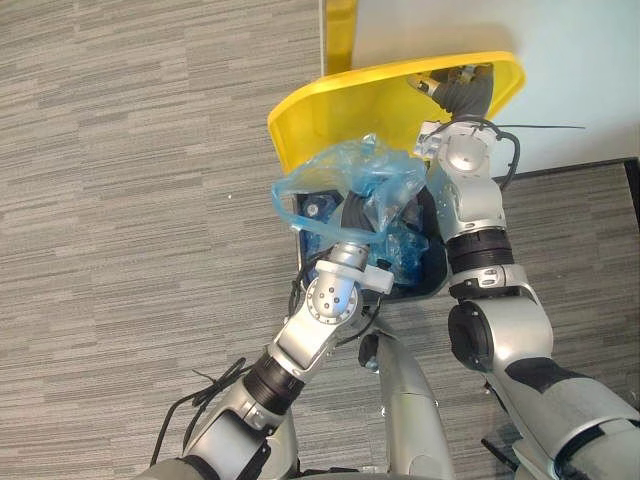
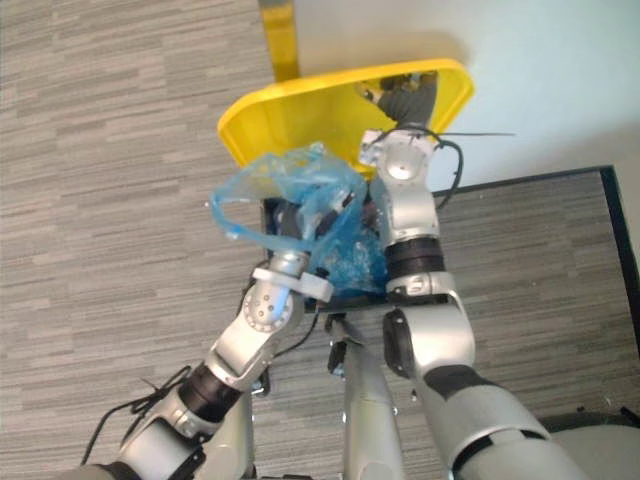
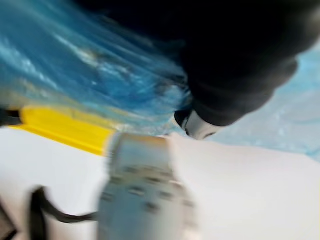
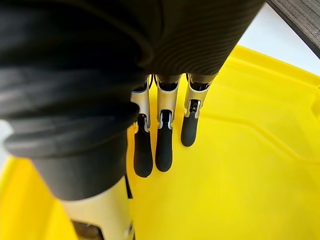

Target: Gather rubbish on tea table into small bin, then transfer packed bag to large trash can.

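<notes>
A large trash can stands against the wall with its yellow lid swung up and its dark opening showing below. My right hand rests flat on the inside of the lid, its straight fingers lying on the yellow plastic. A crumpled blue plastic bag hangs over the front of the opening, with a loose loop on its left side. My left hand is wrapped inside the bag, and blue film lies against its dark cover.
Grey striped carpet spreads to the left and in front of the can. A white wall rises behind the lid, with a yellow upright strip at its left edge. A black border runs along the right.
</notes>
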